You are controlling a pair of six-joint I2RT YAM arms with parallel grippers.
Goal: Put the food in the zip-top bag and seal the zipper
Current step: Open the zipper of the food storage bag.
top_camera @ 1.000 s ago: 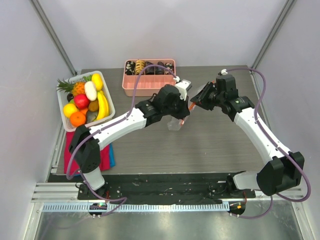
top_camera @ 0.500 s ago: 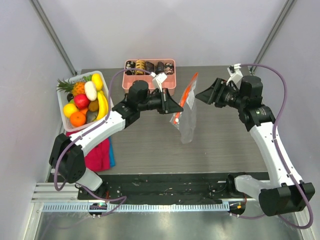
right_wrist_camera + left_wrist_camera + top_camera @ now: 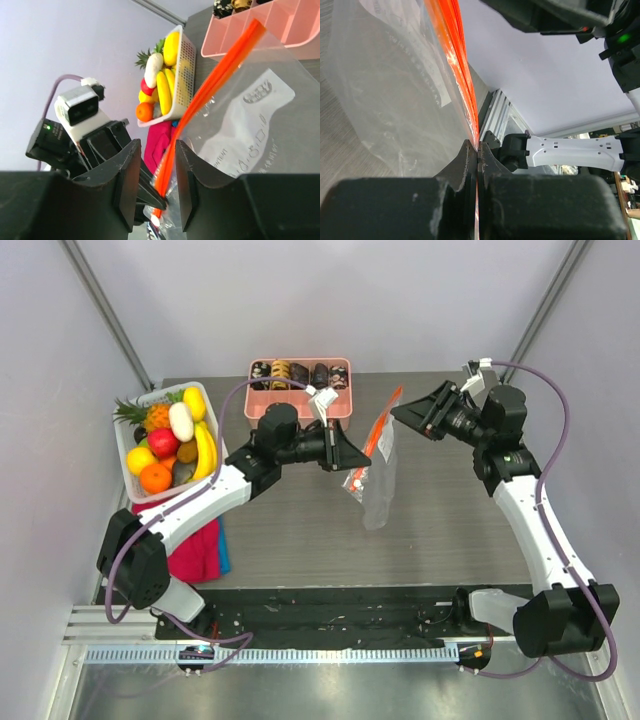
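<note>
One zip-top bag (image 3: 378,488) hangs upright mid-table. L gripper (image 3: 477,152) pinches its zipper (image 3: 220,70); R gripper (image 3: 157,150) has fingers apart, straddling it.

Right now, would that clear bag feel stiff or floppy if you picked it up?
Probably floppy: the zip-top bag hangs crinkled from the left gripper pinching its zipper. Likely very light, since it's thin, clear and looks empty.

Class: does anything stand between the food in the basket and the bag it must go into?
Yes. The left gripper, shut on the zipper, and its arm lie between the food and the zip-top bag.
</note>
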